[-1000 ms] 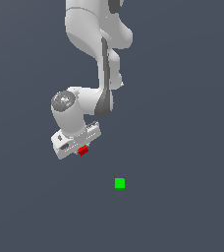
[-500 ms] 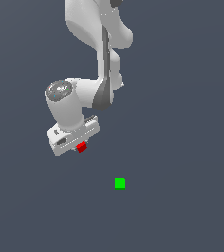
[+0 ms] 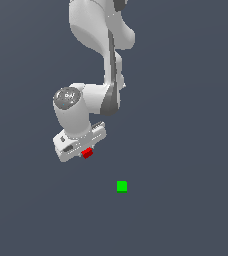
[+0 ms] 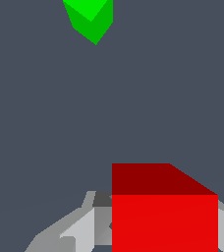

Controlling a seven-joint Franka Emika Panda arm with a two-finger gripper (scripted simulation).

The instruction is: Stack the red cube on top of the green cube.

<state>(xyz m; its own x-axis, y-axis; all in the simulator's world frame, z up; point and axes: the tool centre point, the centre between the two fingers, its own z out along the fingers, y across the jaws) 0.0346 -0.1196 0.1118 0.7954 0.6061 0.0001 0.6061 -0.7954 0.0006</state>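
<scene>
1 white robot arm reaches down over a plain dark grey surface [image 3: 186,150], and its gripper [image 3: 86,151] is closed around the red cube [image 3: 87,153], which sits between the fingers [image 4: 79,231] and fills the near part of the wrist view. The green cube [image 3: 121,186] rests on the surface by itself, well apart from the red cube, lower in the exterior view and toward that view's right.

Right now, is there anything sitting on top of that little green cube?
No. The green cube has a bare top and stands alone on the grey floor. The red cube sits in the gripper, off to the exterior view's left. The green cube's underside is hidden.
</scene>
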